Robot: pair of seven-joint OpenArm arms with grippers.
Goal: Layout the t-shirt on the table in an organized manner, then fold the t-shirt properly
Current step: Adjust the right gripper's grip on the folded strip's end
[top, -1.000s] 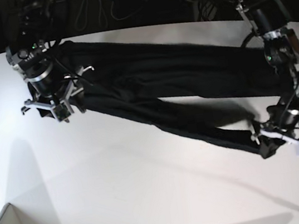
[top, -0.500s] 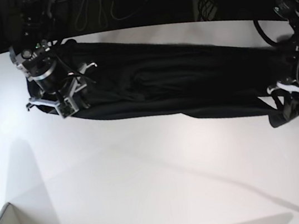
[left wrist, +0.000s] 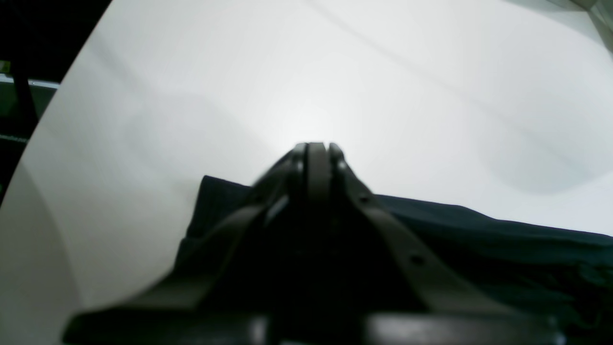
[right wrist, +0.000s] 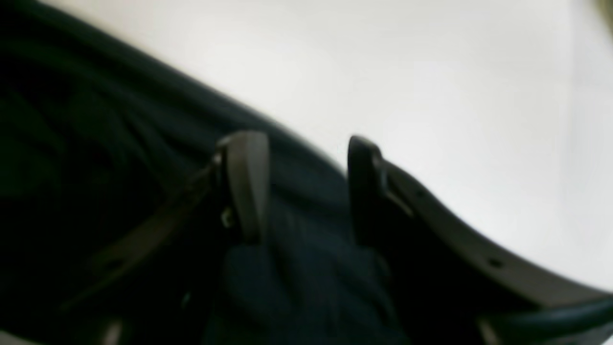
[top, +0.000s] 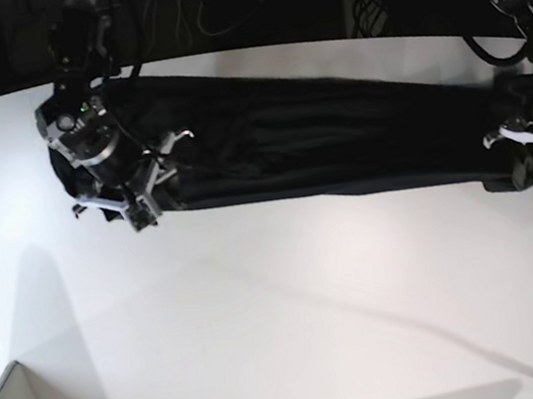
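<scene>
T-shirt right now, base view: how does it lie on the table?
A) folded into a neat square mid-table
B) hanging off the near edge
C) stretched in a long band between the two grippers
C: the t-shirt runs as one long dark band across the table, from the right gripper to the left gripper.

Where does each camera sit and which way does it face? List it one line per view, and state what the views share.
Base: high in front of the table, looking down at the t-shirt stretched between both arms.
Left wrist: on the left gripper, facing along its shut jaws over a t-shirt end onto the table.
Right wrist: on the right gripper, facing along its open jaws, cloth between them.
Shared: the black t-shirt and the white table appear in all three.
</scene>
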